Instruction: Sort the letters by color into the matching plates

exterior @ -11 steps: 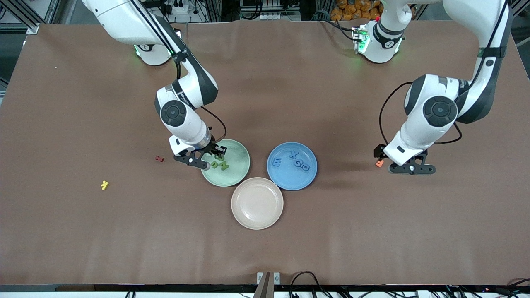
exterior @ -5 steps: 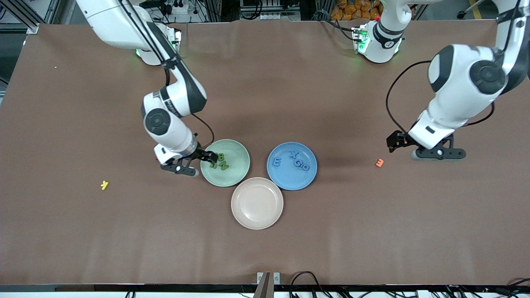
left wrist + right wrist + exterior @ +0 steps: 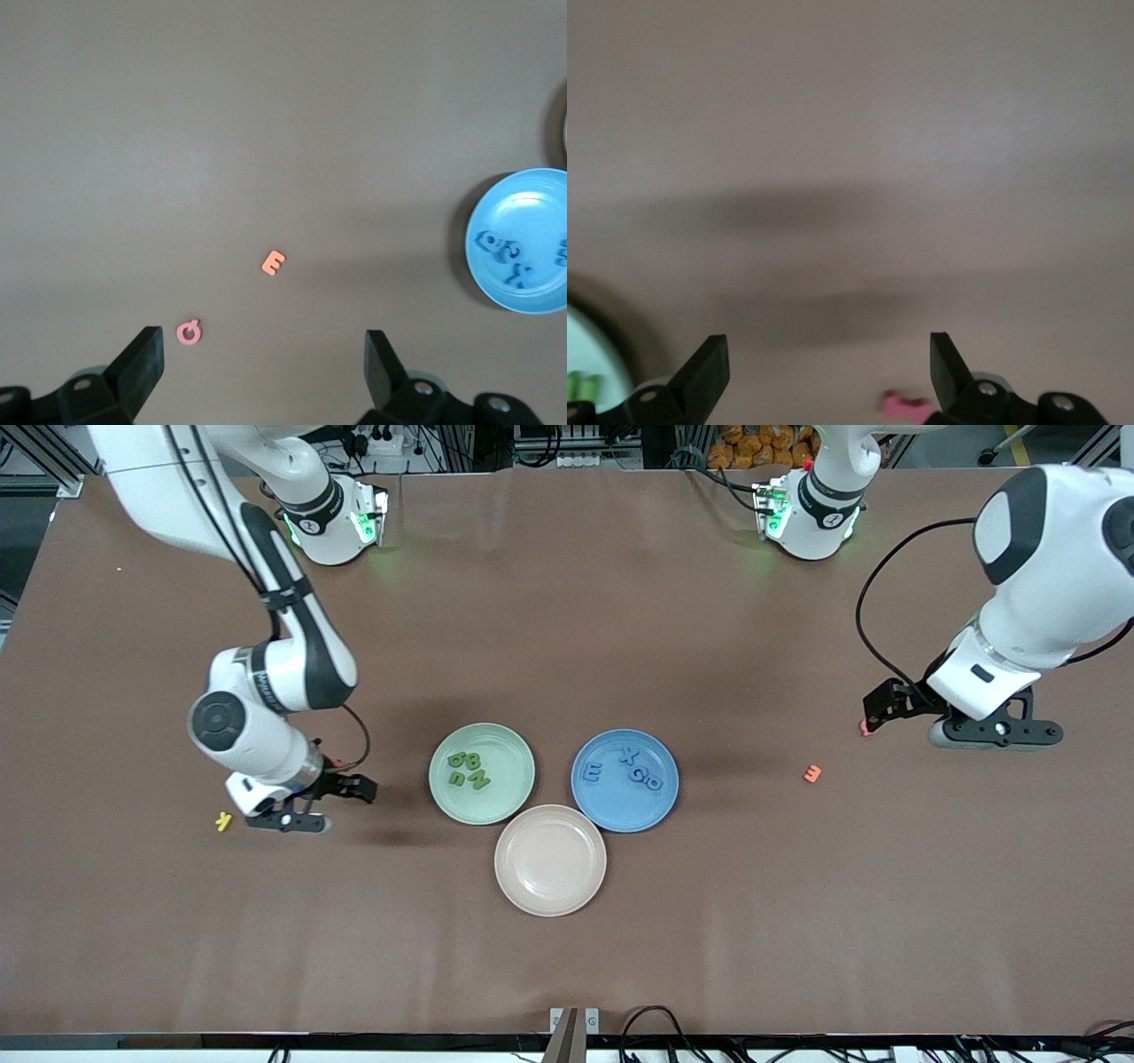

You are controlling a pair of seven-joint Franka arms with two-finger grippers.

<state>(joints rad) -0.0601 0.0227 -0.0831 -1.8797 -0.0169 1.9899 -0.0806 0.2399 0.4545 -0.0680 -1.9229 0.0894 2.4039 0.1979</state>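
Your green letters (image 3: 468, 771) lie in the green plate (image 3: 509, 748) and the blue letters (image 3: 627, 770) in the blue plate (image 3: 660, 753) — nothing of either colour shows loose on the desk (image 3: 567, 602). Both sets of jaws stand released and empty: the right gripper (image 3: 306, 804) over the desk by the yellow letter (image 3: 223, 821), the left gripper (image 3: 939, 722) above a pink letter (image 3: 189, 332) near the orange E (image 3: 812, 773). The risk now — snatching one of these off-colour strays into a sorted plate.

a brown cloth-covered table (image 3: 567, 620) under even light, with metal framing and cables along its edges
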